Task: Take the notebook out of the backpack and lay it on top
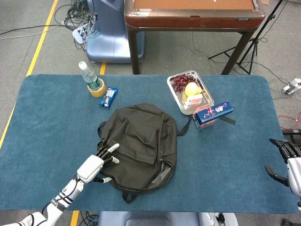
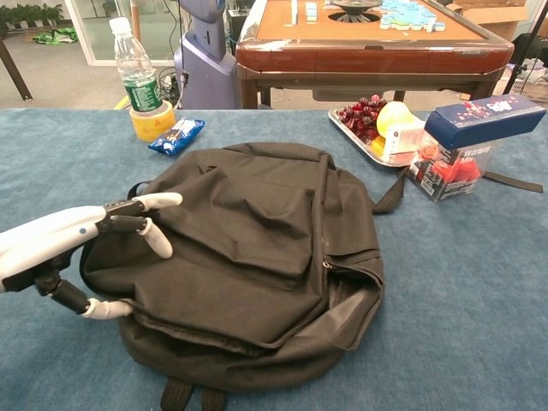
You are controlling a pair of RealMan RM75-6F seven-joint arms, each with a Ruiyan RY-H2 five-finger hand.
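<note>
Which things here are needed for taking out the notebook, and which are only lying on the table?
Needed:
backpack
left robot hand, over the backpack's edge

Only lying about:
water bottle
snack packet
metal tray with fruit
blue box

The notebook is not visible.

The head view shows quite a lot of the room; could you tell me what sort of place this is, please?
Probably a robot lab or test room: loose cables on the grey floor, yellow floor tape, a black tripod stand, and a staged blue-cloth table.
</note>
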